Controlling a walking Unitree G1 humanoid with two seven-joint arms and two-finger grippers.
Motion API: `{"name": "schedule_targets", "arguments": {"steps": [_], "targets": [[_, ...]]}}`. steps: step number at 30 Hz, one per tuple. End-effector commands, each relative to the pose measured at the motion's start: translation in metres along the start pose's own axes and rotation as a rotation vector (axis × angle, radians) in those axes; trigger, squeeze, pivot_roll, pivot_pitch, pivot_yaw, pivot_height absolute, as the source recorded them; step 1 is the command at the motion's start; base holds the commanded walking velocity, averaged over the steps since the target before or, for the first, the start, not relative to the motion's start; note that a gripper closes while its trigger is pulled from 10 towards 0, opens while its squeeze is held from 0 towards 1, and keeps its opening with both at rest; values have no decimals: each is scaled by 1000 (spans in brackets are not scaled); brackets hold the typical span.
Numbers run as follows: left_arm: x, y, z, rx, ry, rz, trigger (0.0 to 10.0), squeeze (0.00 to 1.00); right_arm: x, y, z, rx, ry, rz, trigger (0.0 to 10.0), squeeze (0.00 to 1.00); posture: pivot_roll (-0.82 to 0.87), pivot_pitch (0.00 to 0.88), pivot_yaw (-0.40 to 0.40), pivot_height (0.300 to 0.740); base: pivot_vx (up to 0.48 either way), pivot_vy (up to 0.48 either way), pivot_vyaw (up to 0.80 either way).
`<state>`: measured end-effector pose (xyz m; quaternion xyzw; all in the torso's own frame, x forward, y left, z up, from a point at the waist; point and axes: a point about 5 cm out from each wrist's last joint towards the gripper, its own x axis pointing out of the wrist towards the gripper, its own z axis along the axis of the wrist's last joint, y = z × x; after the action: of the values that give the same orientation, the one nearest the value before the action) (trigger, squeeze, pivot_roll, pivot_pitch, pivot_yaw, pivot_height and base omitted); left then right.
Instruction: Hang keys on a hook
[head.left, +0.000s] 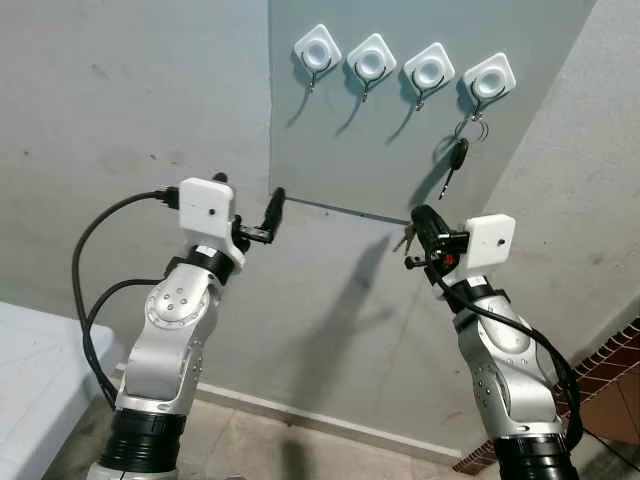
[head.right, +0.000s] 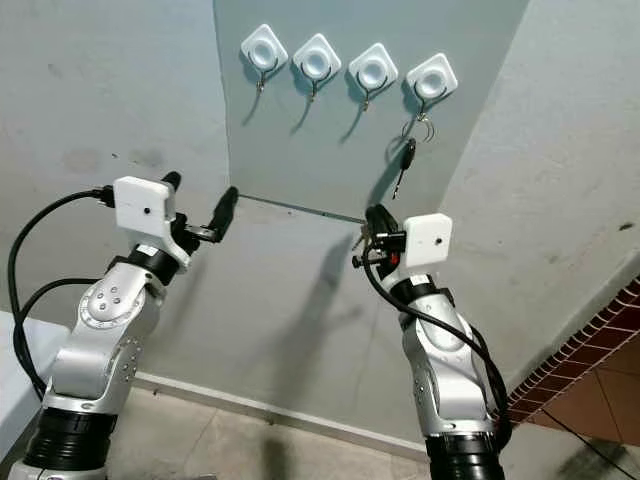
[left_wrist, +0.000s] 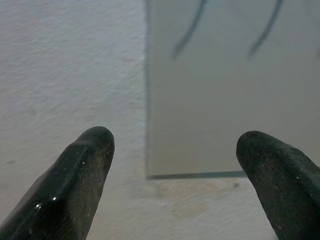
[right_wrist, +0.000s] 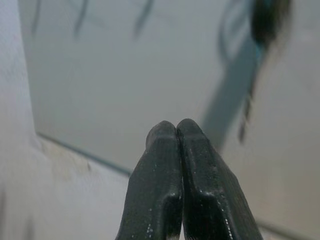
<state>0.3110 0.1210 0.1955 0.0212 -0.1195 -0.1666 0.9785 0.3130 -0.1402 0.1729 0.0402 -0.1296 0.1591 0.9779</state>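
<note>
At far left, a white bed (head.left: 30, 370) edge sits low beside the wall (head.left: 100, 120). Next, the left gripper (head.left: 277, 205) is raised near the lower left corner of a grey panel (head.left: 400, 150), jaws apart and empty. Four white hooks (head.left: 317, 47) run in a row across the panel's top; the keys (head.left: 458, 155) hang from the rightmost hook (head.left: 490, 78). Below the keys, the right gripper (head.left: 420, 222) points up with jaws pressed together; it holds other keys, their metal blades showing beside it. Red brick floor (head.left: 610, 370) shows at lower right.
</note>
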Motion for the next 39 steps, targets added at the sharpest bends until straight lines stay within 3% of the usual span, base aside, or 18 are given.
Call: {"name": "schedule_targets", "arguments": {"steps": [1,10,20,39], "targets": [[1,-8,8,20,-25,-48,10000,0,8,2,13,0,-46,32,10000,0,46,0,-66,702,0,0,0],[0,-30,18,35,-64,-156,10000,0,27,3,44,20,-168,87,10000,0,52,4,-72,702,0,0,0],[0,-35,23,58,-82,-188,10000,0,34,-2,66,47,-266,85,10000,0,53,0,-72,702,0,0,0],[0,-42,29,63,-118,-246,10000,0,17,-5,77,127,-379,174,10000,0,51,0,-64,702,0,0,0]]}}
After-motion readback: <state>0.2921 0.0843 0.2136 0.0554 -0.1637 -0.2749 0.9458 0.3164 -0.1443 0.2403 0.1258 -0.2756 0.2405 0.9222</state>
